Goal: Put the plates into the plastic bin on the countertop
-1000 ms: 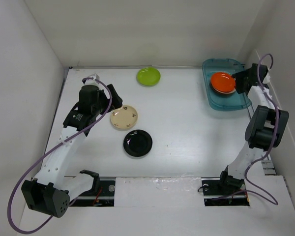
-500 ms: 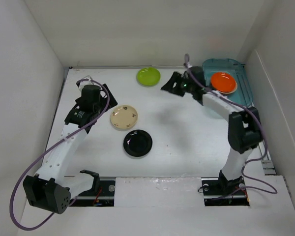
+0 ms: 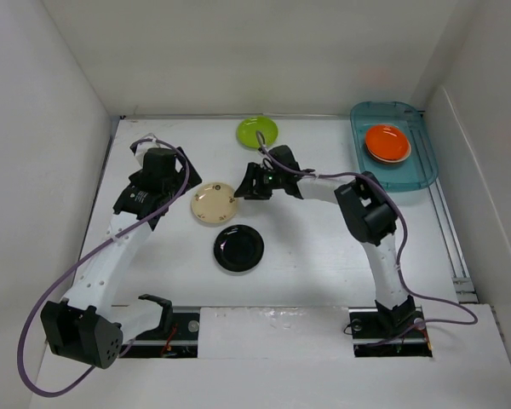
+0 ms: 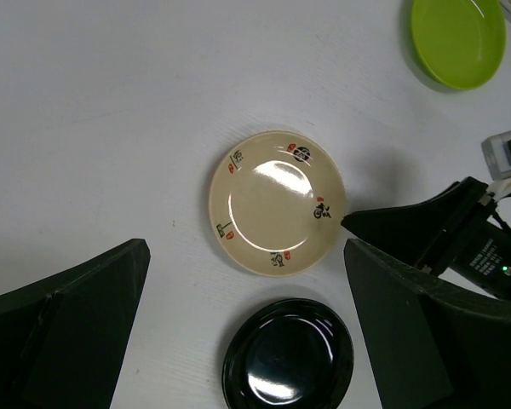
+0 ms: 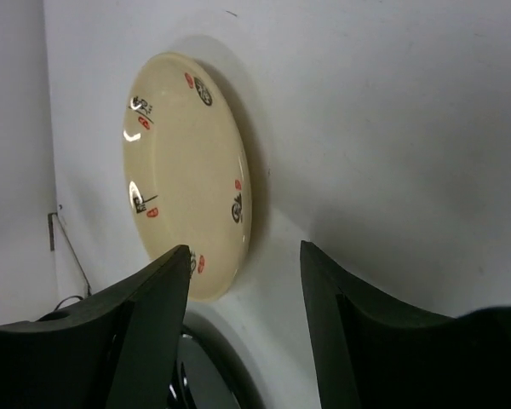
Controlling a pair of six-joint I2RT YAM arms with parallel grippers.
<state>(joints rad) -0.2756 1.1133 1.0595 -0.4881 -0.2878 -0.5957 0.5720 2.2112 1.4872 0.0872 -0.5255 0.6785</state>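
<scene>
A cream plate (image 3: 215, 203) with small dark and red marks lies left of centre on the countertop (image 3: 324, 230), with a black plate (image 3: 238, 248) just in front of it. A lime green plate (image 3: 257, 131) lies at the back. An orange plate (image 3: 387, 142) lies in the teal plastic bin (image 3: 409, 175) at the back right. My right gripper (image 3: 245, 186) is open and low, its tips at the cream plate's right edge (image 5: 187, 170). My left gripper (image 3: 179, 170) is open and empty, held high to the left of the cream plate (image 4: 277, 203).
White walls close in the countertop on the left, back and right. The right arm stretches across the middle of the surface, from its base to the cream plate. The right gripper's finger (image 4: 409, 234) shows in the left wrist view.
My right arm has swung left from the bin, leaving the orange plate there, and now reaches the cream plate's right edge. The left arm has barely moved.
</scene>
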